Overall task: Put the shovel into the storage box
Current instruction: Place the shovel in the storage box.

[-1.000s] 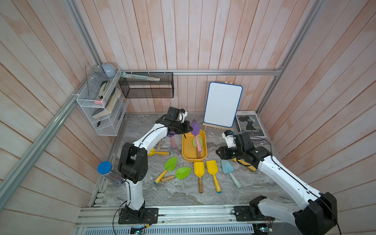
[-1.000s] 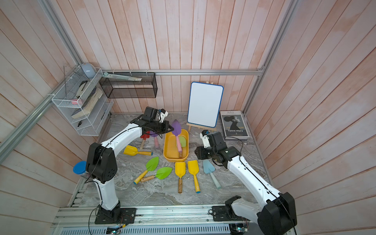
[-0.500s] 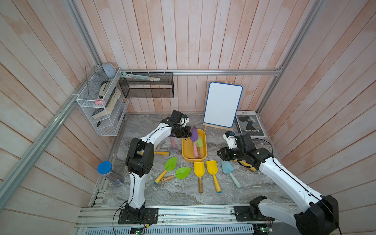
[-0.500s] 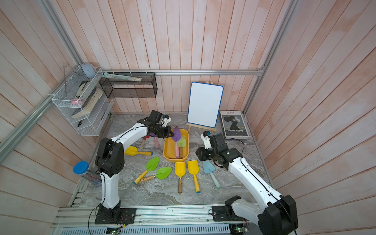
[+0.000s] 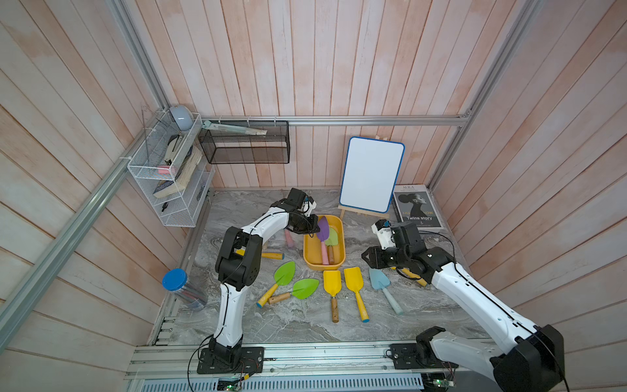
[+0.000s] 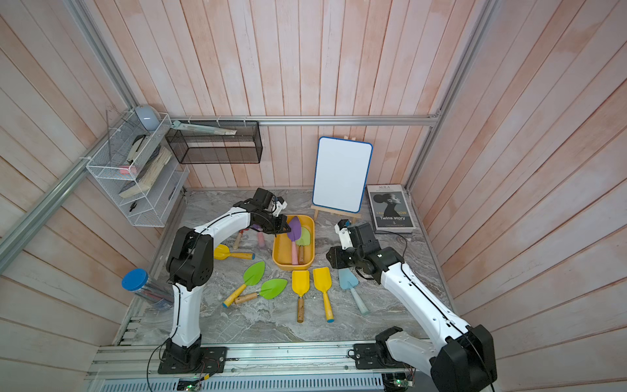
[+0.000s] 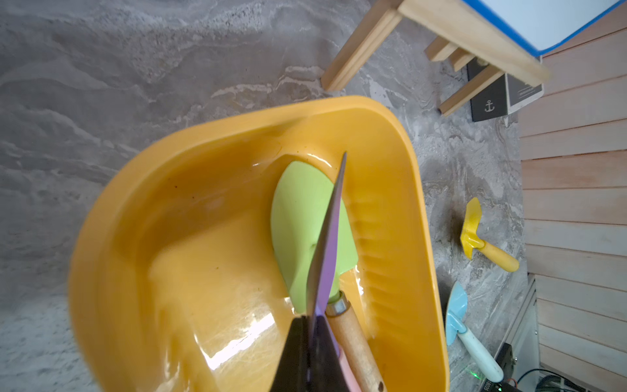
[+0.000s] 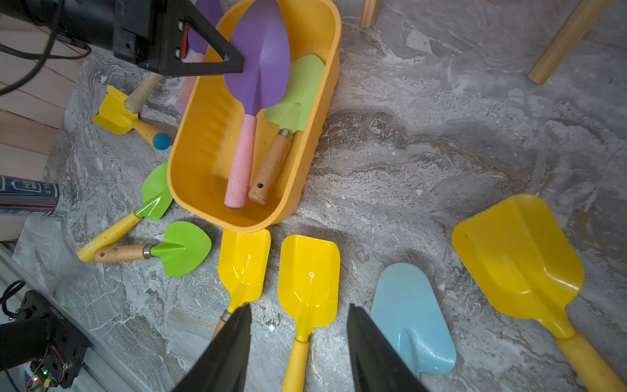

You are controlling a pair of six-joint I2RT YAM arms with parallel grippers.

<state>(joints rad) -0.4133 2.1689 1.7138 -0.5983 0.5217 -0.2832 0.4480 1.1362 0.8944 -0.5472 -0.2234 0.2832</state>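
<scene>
Left wrist: left pincer point(image 7: 314, 325) tight on thin-bladed purple shovel point(image 7: 327, 244); right pincer point(image 8: 300, 307) apart, empty.

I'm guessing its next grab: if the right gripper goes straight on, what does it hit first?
Probably the yellow shovel that lies straight ahead of the open right gripper, between its jaws in the wrist view. How far off is unclear.

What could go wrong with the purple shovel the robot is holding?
The left jaws pinch only the thin blade of the purple shovel with the pink handle, so it might twist or slip. Let go, it would likely drop onto the light green wooden-handled shovel already in the yellow-orange plastic storage tub and could knock it about.
</scene>
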